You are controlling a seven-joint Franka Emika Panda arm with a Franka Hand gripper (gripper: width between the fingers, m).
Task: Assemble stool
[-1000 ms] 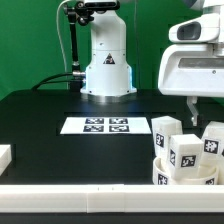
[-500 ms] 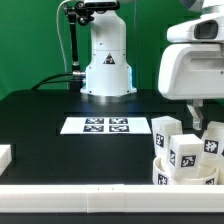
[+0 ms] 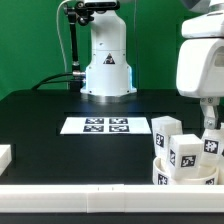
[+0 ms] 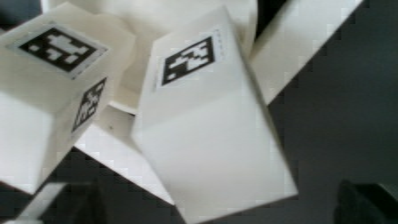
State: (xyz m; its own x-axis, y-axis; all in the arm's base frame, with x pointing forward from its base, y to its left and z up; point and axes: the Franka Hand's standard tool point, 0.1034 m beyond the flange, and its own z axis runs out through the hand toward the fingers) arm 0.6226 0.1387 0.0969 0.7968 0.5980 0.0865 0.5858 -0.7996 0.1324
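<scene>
three tagged legs (image 3: 186, 152), one seat (image 3: 165, 174)

The arm's white wrist housing hangs at the exterior view's right, pointing down; the gripper (image 3: 211, 120) stands with jaws spread wide (only one finger (image 3: 208, 116) shows clearly), holding nothing.
</scene>
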